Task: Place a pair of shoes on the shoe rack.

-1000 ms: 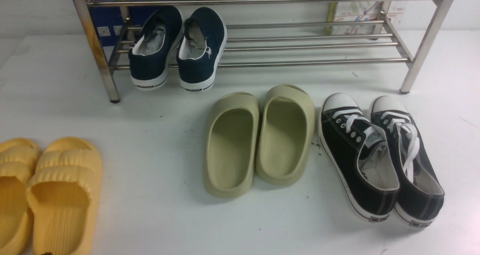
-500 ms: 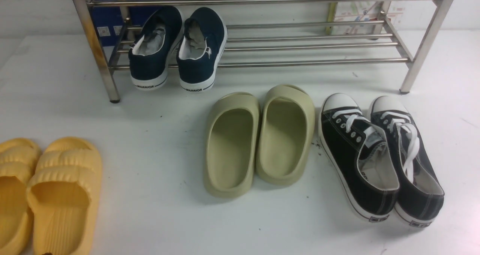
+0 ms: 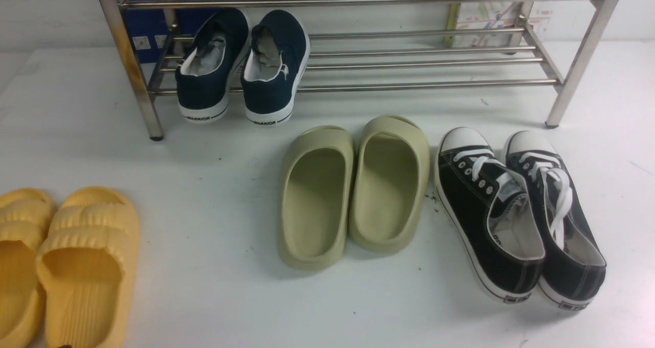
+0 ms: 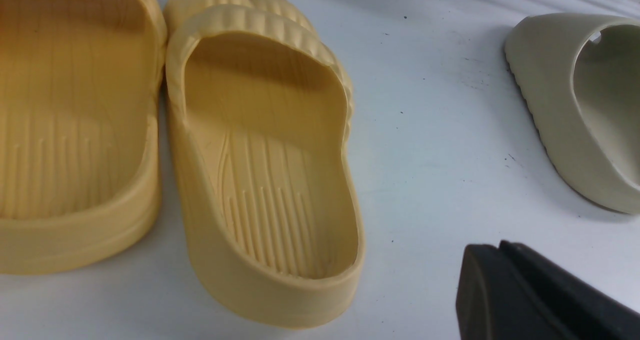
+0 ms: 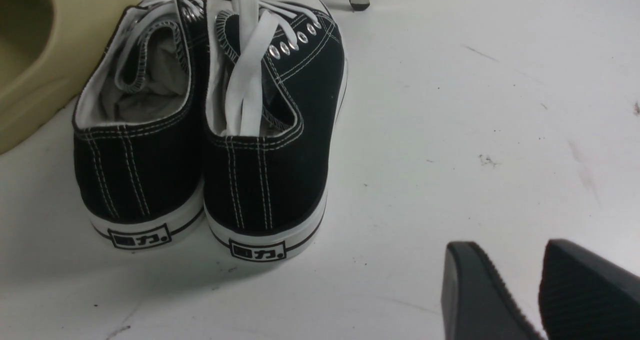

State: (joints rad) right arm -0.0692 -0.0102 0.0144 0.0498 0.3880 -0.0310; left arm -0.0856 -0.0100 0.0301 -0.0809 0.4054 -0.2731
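In the front view there are eight pieces of footwear, making four pairs. The two navy slip-on sneakers (image 3: 238, 66) are side by side on the lower tier of the steel shoe rack (image 3: 384, 1), at its left end, toes pointing far and white heels overhanging the near rail. Four rails are visible in that lower tier, two in the tier above, and four legs. Behind the rack are one blue object (image 3: 146, 28) at the left and one patterned item (image 3: 486, 13) at the right.

Nearer than the rack, three pairs rest on the white surface (image 3: 204, 286): two yellow slippers (image 3: 84, 286) at the near left, two olive-green slides (image 3: 314, 204) in the middle, and two black lace-up sneakers (image 3: 488, 220) on the right, laces white, toe caps pointing far.

In the left wrist view, both yellow slippers show, one of them cut off, plus part of one olive slide. The left gripper (image 4: 497, 247) has its two fingers drawn together, with nothing seen between them.

In the right wrist view, there are both black sneakers, part of one slide and the foot of one rack leg. The right gripper (image 5: 507, 245) has its two fingers parted, released, holding nothing, over bare white surface.
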